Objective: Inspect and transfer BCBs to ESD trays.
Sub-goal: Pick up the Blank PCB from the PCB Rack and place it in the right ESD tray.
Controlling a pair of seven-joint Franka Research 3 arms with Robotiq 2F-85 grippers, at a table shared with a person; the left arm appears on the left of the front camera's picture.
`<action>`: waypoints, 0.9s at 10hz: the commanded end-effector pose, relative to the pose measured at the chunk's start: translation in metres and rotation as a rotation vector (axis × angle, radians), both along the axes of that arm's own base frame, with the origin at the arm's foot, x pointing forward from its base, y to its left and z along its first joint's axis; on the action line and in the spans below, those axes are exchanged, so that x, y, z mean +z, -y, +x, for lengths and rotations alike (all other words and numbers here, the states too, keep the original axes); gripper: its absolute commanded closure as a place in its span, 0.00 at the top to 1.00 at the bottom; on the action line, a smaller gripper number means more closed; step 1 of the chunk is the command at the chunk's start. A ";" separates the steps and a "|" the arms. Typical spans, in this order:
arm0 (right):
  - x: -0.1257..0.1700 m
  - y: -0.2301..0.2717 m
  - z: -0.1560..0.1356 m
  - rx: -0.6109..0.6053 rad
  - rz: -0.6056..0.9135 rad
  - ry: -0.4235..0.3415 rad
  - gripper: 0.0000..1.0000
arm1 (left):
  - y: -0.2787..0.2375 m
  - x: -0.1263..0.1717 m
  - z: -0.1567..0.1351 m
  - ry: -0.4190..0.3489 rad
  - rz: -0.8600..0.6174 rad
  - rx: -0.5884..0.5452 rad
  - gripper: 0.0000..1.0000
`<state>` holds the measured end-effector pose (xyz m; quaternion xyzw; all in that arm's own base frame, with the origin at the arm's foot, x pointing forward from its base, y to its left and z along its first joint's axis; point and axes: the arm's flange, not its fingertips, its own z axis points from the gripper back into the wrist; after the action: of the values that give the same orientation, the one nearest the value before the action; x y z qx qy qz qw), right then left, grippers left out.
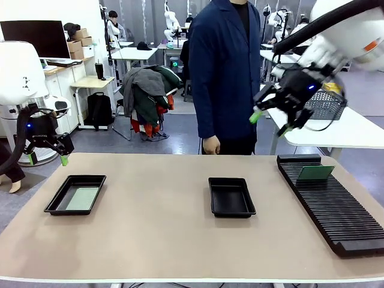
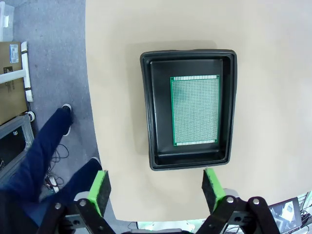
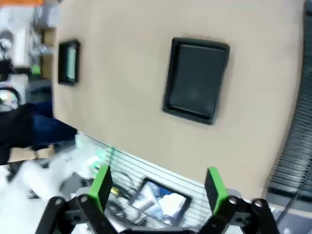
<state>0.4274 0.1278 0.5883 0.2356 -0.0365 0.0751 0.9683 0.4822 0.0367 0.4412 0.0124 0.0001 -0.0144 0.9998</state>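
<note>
A pale-green BCB point(image 1: 83, 198) lies flat in the left black ESD tray point(image 1: 57, 206), seen from above as board point(image 2: 195, 110) in tray point(image 2: 152, 107). A second ESD tray point(image 1: 231, 207) sits bare at the table's middle, blurred in the right wrist view point(image 3: 196, 114). Another BCB point(image 1: 315, 173) stands upright in the far end of the slotted rack. My left gripper point(image 1: 47, 159) hangs open above the table's left side, just on the near side of its tray. My right gripper point(image 1: 271, 122) is open, raised high over the right side, beside the person.
A long black ribbed rack point(image 1: 336, 207) runs along the table's right side. A person in a dark blue coat point(image 1: 225, 72) stands at the far edge, one hand point(image 1: 210, 144) hanging down. A white side table point(image 1: 342, 129) with a wire basket is behind the right arm.
</note>
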 end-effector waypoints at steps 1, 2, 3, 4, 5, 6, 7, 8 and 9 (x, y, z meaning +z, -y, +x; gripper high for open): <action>0.036 0.036 0.010 0.175 -0.056 0.196 1.00 | 0.000 -0.001 0.001 0.003 0.000 -0.001 1.00; 0.057 0.054 0.011 0.291 -0.089 0.276 1.00 | 0.000 -0.001 0.001 0.003 0.000 -0.001 1.00; 0.078 0.070 0.011 0.491 -0.145 0.360 1.00 | 0.000 -0.001 0.001 0.003 0.000 -0.001 1.00; 0.096 0.083 0.014 0.600 -0.196 0.424 1.00 | 0.000 -0.001 0.001 0.003 0.000 -0.001 1.00; 0.111 0.095 0.017 0.708 -0.240 0.465 1.00 | 0.000 -0.001 0.001 0.003 0.000 -0.001 1.00; 0.123 0.107 0.017 0.827 -0.300 0.484 1.00 | 0.000 -0.001 0.001 0.003 0.000 -0.001 1.00; 0.135 0.120 0.020 0.928 -0.384 0.481 1.00 | 0.000 -0.001 0.001 0.003 0.000 -0.001 1.00; 0.144 0.131 0.021 1.017 -0.443 0.475 1.00 | 0.000 -0.001 0.001 0.003 0.000 -0.001 1.00; 0.150 0.142 0.023 1.121 -0.491 0.474 1.00 | 0.000 -0.001 0.001 0.003 0.000 -0.001 1.00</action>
<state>0.4428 -0.0032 0.7306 0.0000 -0.1120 0.5909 0.7989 0.4823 0.0366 0.4412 0.0124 0.0001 -0.0145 0.9998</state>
